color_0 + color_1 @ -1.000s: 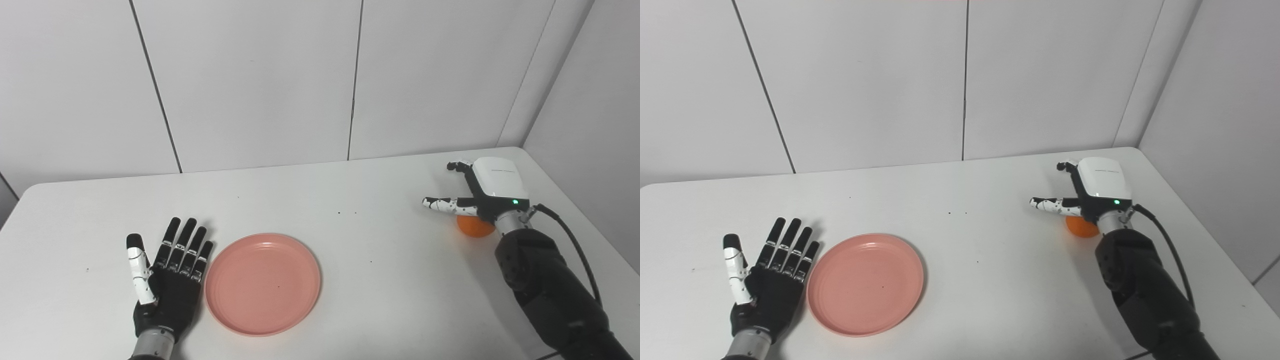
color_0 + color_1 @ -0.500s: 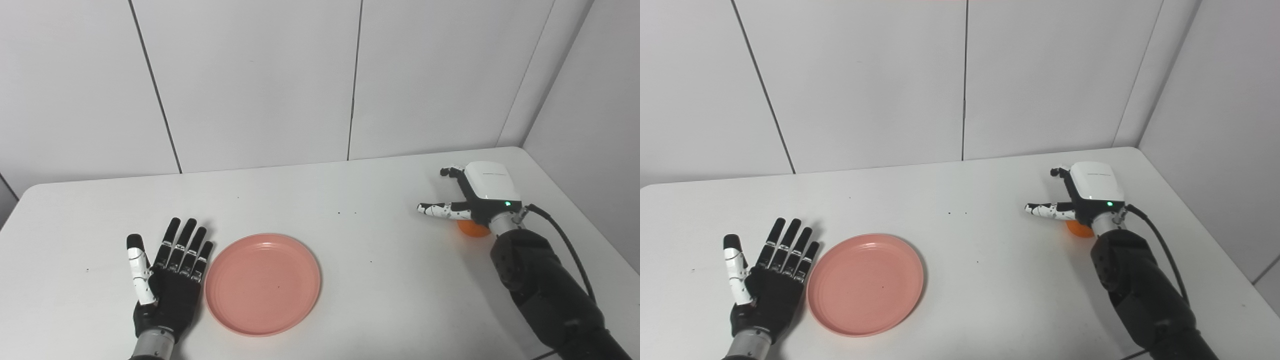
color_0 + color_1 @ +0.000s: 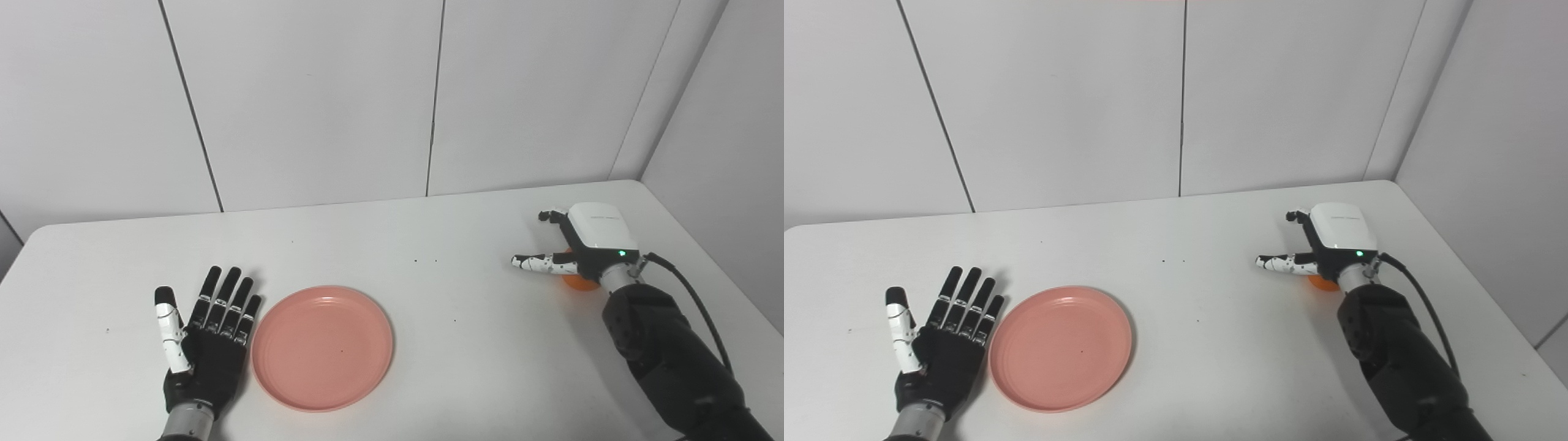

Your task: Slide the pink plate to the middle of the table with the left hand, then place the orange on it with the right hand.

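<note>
At lower left of the frame, the left hand (image 3: 205, 349) lies flat with fingers spread, just beside the pink plate (image 3: 322, 346), while at right the right hand (image 3: 579, 245) hovers splayed over the orange (image 3: 574, 282), apparently lining up to grasp it.

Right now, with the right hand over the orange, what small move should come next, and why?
Probably shift the open right hand to the right to line it up with the orange: the hand sits low over it, fingers and thumb apart, so the fruit is mostly hidden. The pink plate lies bare beside the flat, open left hand.
</note>
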Controlling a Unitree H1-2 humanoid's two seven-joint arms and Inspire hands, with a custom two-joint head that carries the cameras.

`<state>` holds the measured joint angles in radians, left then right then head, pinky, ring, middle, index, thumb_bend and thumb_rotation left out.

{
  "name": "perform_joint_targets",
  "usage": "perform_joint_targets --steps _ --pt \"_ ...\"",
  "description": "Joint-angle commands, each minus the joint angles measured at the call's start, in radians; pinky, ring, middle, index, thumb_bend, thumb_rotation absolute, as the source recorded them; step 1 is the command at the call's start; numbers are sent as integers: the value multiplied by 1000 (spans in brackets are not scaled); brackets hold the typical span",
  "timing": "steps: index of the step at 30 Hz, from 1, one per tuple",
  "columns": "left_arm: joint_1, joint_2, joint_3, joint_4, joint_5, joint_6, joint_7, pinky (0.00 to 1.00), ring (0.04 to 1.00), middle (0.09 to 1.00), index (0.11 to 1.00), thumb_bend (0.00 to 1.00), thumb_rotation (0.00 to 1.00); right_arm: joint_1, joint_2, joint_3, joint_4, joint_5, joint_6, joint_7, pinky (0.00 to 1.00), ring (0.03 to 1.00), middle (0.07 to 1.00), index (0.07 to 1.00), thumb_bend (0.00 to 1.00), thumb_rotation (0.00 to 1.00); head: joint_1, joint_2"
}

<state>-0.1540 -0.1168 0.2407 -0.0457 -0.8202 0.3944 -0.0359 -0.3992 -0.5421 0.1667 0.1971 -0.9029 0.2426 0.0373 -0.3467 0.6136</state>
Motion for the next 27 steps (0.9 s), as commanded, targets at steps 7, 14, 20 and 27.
perform_joint_targets --steps 7,14,20,27 --pt "9 0 9 40 6 27 21 1000 913 811 853 748 654 -9 -38 -18 -41 -5 32 3 750 742 767 756 833 791 -2 -4" --pt "14 -1 5 38 7 26 15 1000 916 814 868 747 655 -6 -53 -23 -33 -7 5 -32 715 714 745 727 840 790 -3 -2" --pt "13 0 5 39 10 24 17 1000 915 808 864 748 657 -5 -72 -17 -9 -3 -8 -58 686 703 736 726 860 828 -4 -2" --pt "16 1 7 33 4 31 19 1000 915 803 867 746 657 2 -69 -16 9 8 0 -69 703 711 741 727 850 806 0 3"
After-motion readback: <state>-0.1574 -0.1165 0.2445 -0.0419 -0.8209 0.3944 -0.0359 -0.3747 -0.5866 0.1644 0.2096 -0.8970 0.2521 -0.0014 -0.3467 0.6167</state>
